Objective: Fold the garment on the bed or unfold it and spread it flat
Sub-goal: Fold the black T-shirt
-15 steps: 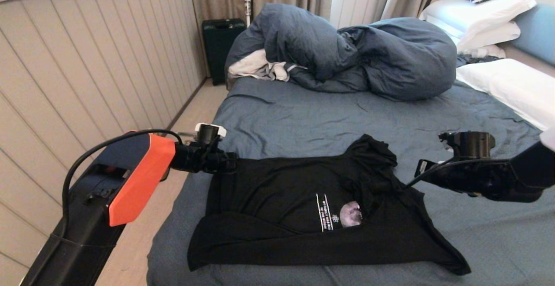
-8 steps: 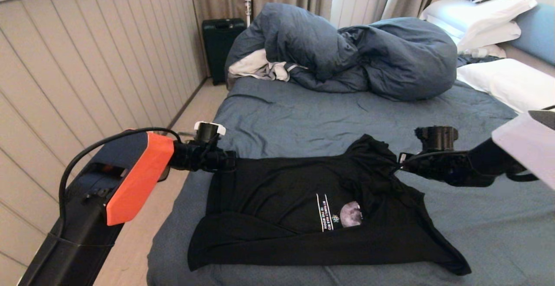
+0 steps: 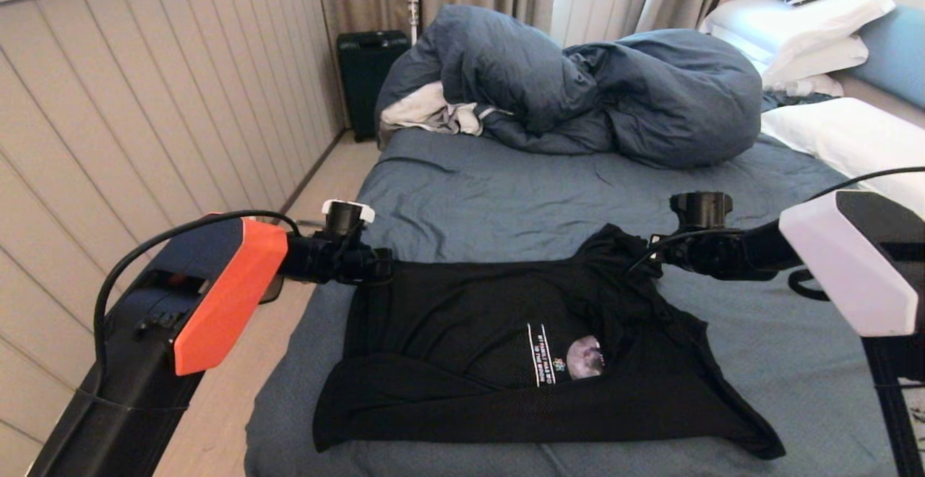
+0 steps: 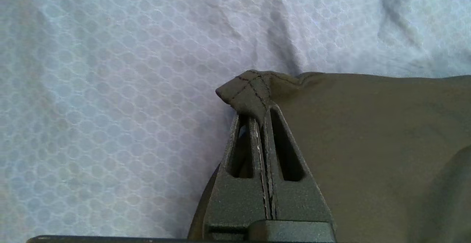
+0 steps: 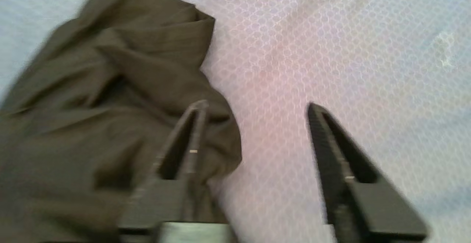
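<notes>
The bed (image 3: 506, 195) fills most of the head view, its slate-blue sheet running from the lower edge up to the white pillows (image 3: 838, 137) at the upper right. A bulky blue duvet (image 3: 614, 87) is heaped across the upper middle of the frame, with a white-grey cloth (image 3: 430, 112) tucked at its left end. A dark suitcase (image 3: 365, 76) stands on the floor at the upper left, beside the panelled wall.

The garment (image 3: 520, 361), a black T-shirt, lies on the sheet in the lower middle of the frame, partly folded over itself, with white lettering and a grey moon print showing near its centre. Its upper right part is bunched into a rumpled peak.

The left pincer (image 3: 376, 267), at the shirt's upper left corner, is pressed together on a stitched corner of the fabric (image 4: 250, 88). The right pincer (image 5: 254, 106), at the shirt's upper right, is spread: one finger lies over the bunched fabric, the other over bare sheet, and it grips nothing.
</notes>
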Motion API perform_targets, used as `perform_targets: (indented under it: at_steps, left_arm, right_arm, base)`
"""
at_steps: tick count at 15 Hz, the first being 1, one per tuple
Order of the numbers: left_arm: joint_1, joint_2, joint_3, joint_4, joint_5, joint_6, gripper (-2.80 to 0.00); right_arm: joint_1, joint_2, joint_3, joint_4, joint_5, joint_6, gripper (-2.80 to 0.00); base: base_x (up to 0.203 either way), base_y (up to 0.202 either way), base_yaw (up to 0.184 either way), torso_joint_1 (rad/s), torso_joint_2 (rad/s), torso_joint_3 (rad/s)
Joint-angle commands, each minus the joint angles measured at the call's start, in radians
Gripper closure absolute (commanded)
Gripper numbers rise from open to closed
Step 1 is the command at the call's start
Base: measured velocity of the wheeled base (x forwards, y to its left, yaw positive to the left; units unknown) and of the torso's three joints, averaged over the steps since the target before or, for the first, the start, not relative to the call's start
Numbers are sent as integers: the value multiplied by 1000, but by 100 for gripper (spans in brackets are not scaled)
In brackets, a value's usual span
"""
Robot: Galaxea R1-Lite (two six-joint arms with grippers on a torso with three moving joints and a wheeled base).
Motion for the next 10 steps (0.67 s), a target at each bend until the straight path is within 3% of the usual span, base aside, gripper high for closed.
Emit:
perform_targets:
  at_steps: [1,8,9,10]
  left_arm:
    - [0,1,-1,-1,0,-1,0]
    - [-1,6,-1,-11,18,6,0]
    - [-1,6,-1,-11,18,6,0]
    - [-1,7,-1,-11,18,6,0]
  right_arm:
    - [4,59,-35,-1,-6,-6,-280]
    - [28,182,-143,0,-48,-3,-280]
    - [29,187,-153,4,-56,-5,0]
    - [29,190,-160,9,-56,-5,0]
  base:
    - [0,0,0,0,0,0]
    - [0,0,0,0,0,0]
    - [0,0,0,0,0,0]
    - [0,0,0,0,0,0]
